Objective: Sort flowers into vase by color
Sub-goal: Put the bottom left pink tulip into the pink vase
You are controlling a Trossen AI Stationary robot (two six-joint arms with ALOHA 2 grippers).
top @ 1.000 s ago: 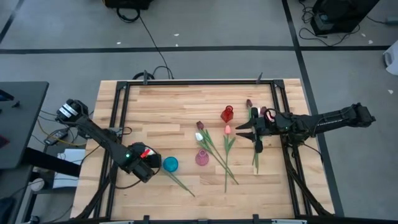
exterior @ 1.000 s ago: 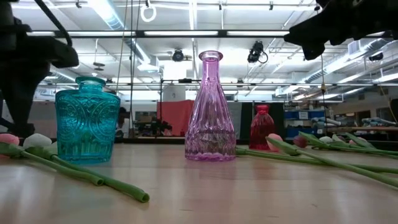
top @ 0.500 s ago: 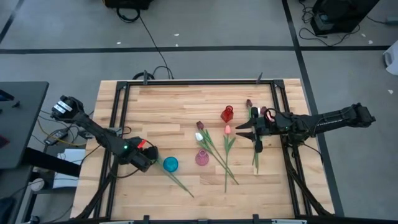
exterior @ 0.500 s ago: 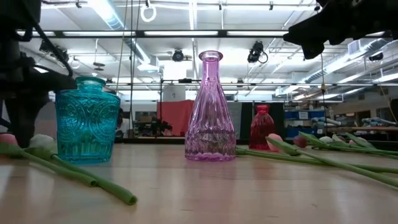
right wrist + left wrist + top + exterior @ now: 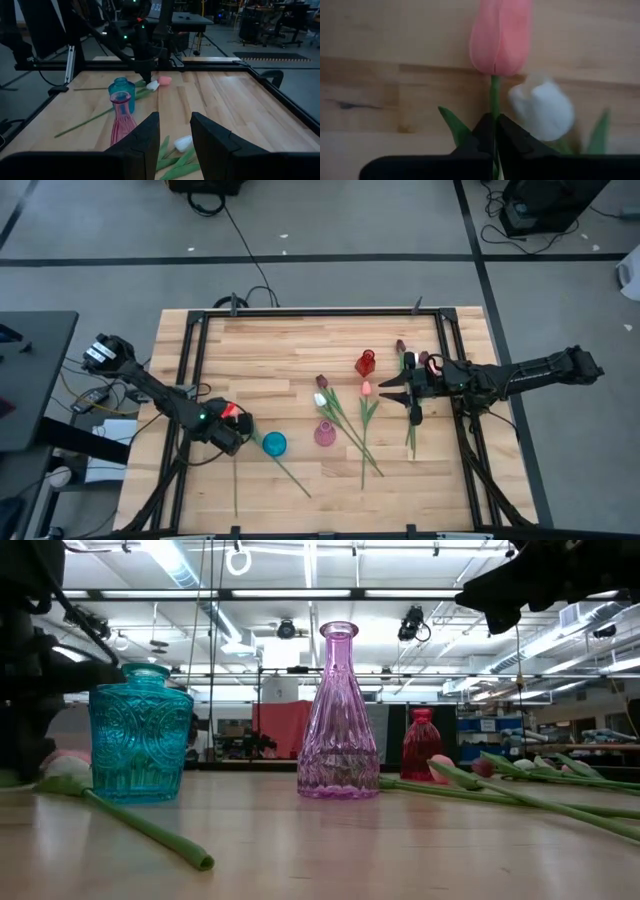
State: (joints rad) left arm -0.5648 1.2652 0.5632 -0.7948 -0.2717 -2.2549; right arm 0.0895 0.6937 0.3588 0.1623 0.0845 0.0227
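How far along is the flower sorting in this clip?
Done: nothing; the teal vase, pink vase and red vase hold no flowers. In hand: the left gripper is shut on a pink tulip stem. Left: every flower; right gripper waits open.

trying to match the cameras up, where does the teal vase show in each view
High view: teal vase at lower centre-left, just right of the left gripper.
Low view: teal vase at the left, standing upright.
Left wrist view: not in it.
Right wrist view: teal vase left of centre, behind the pink vase.
Shared landmark: the pink vase, beside the teal one.
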